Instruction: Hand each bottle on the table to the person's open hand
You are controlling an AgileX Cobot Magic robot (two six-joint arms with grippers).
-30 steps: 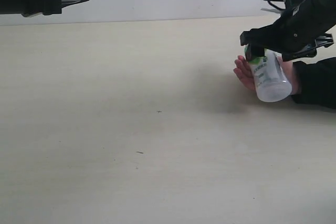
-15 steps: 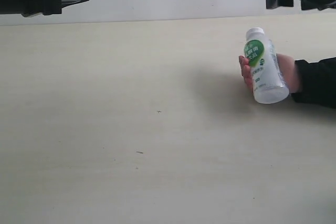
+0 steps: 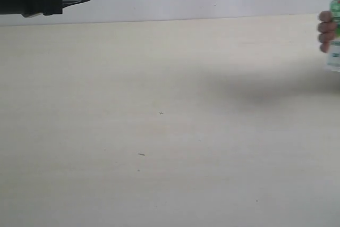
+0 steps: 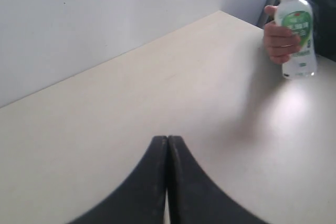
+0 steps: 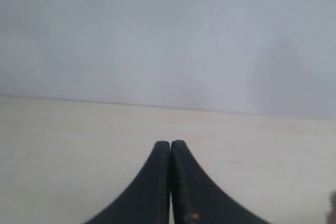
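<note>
Your left pincer (image 4: 167,145) is closed tight, its two black tips pressed together with nothing between them. In the exterior view it hangs up high at the far left, above the back edge of the table (image 3: 159,131). Your right pincer (image 5: 170,148) is closed too, tip against tip, and it holds nothing. It points over the pale table toward the grey wall (image 5: 168,35), and one tip has a tiny orange speck near its base. The white bottle (image 4: 297,30) with the round green mark is in the person's hand (image 4: 281,41). The fingers wrap around its middle. The bottle stands upright with its white cap on top. In the exterior view you see only a sliver of it and a few fingers, right at the right edge, with a soft shadow on the table beside them. You cannot tell if its bottom touches the table. The bottle is well apart from both pincers. The table shows a few tiny dark specks.
</note>
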